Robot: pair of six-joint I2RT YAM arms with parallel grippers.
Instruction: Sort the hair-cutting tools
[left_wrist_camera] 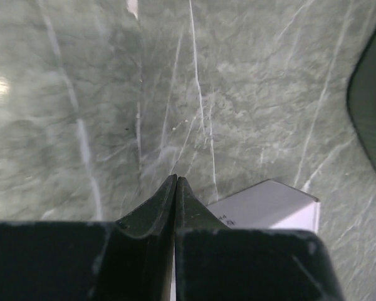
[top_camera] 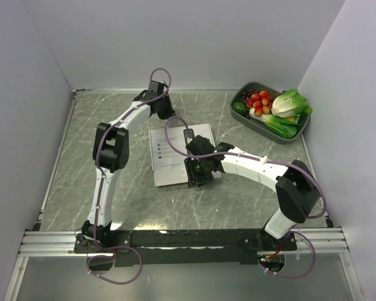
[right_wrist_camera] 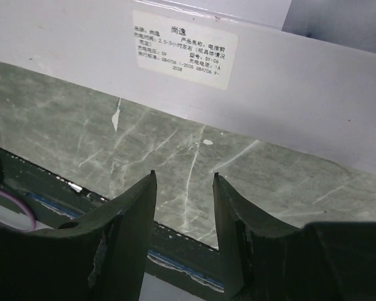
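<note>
The clipper, the curved attachment and the small bits show in no view. The white cardboard box (top_camera: 172, 153) lies flat mid-table. My left gripper (top_camera: 168, 113) is shut and empty just behind the box's back edge; in the left wrist view its closed fingertips (left_wrist_camera: 176, 180) hover over bare marble, with a box corner (left_wrist_camera: 269, 204) beside them. My right gripper (top_camera: 199, 175) sits over the box's front right part and hides what is under it. In the right wrist view it (right_wrist_camera: 183, 177) is open and empty, with a white labelled box face (right_wrist_camera: 238, 81) ahead.
A grey bin (top_camera: 301, 125) with a green cabbage, red fruit and other vegetables stands at the back right; a dark curved edge (left_wrist_camera: 373, 106) shows in the left wrist view. White walls enclose the table. A black rail (top_camera: 188, 238) with the arm bases runs along the near edge.
</note>
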